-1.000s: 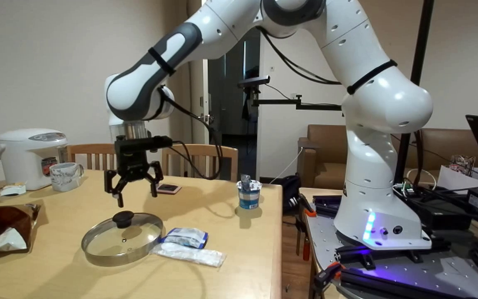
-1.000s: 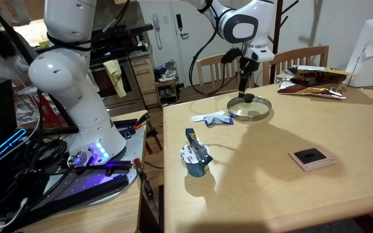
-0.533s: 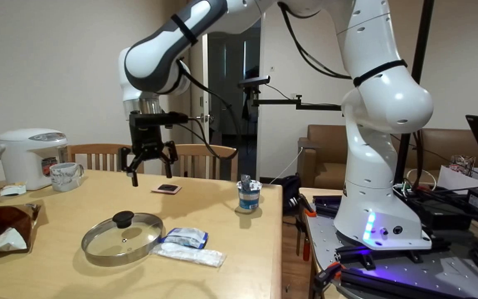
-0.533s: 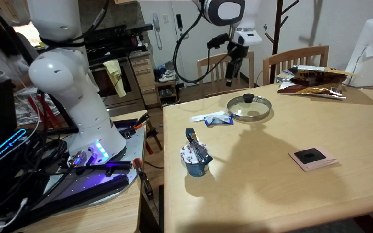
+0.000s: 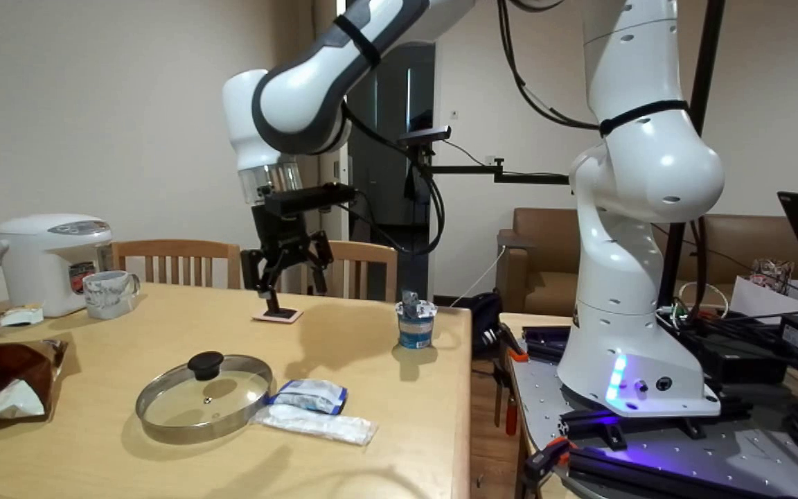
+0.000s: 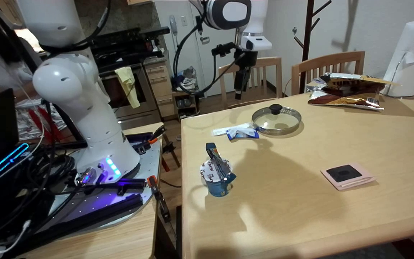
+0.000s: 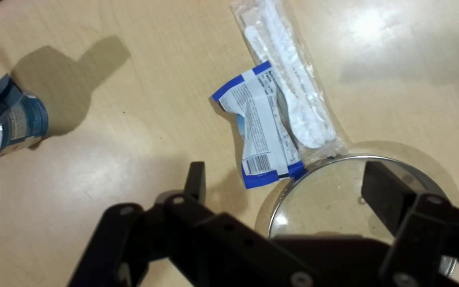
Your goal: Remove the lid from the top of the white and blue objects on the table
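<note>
You are holding the gripper (image 7: 287, 185) above the table (image 6: 383, 144), its fingers (image 7: 195, 182) standing wide apart with nothing between them. Below, the white and blue packet (image 7: 263, 123) and the clear wrapper of white cutlery (image 7: 289, 71) are lying mostly uncovered, and the lid (image 5: 205, 409) is lying just beside them, so the removal looks mostly done. What is probably remaining is getting well clear: rise first, fingers wide, before swinging sideways, so that nothing is catching the dark knob (image 5: 205, 361) or dragging a wrapper. Should you be nudging the lid farther, come straight down around the knob and lift before sliding.

The lid is resting flat with its knob pointing up; being round, it is showing no long axis. Whether its rim is pressing on the packet's blue corner cannot be told. In the wrist view both wrappings are slanting lengthwise, down and rightward, their lower ends reaching the rim.

Farther from the lid, in both exterior views, a blue cup (image 5: 415, 334) is standing upright and a pink case (image 6: 350, 175) is lying flat, neither touching it.
</note>
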{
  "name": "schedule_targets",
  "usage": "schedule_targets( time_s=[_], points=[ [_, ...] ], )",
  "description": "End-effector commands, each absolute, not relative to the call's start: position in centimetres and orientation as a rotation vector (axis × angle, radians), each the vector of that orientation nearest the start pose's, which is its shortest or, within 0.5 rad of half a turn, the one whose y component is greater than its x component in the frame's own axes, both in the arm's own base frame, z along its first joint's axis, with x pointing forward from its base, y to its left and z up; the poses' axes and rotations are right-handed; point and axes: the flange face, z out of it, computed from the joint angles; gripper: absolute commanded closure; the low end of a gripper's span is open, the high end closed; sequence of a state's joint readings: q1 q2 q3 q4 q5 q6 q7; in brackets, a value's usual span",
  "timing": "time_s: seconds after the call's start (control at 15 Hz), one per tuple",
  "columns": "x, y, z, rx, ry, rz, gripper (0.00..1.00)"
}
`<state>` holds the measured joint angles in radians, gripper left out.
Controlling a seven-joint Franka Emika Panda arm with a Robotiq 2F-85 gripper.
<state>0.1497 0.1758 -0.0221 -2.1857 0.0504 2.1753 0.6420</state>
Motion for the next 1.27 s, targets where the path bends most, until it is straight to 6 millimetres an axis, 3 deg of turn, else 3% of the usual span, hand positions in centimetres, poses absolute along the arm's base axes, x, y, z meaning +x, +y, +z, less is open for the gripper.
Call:
schedule_targets(
  time_s=[0.0,0.67,0.87,0.93,1.2],
  points=[
    [49.9,6.3,30.8,-3.116,0.725,0.204,0.00],
    [46.3,3.7,33.5,-3.089,0.594,0.068,0.00],
    [45.6,3.2,34.0,-3.068,0.624,0.067,0.00],
    [46.7,3.6,33.4,-3.091,0.637,0.089,0.00],
    [46.6,3.6,33.5,-3.091,0.636,0.090,0.00]
  ],
)
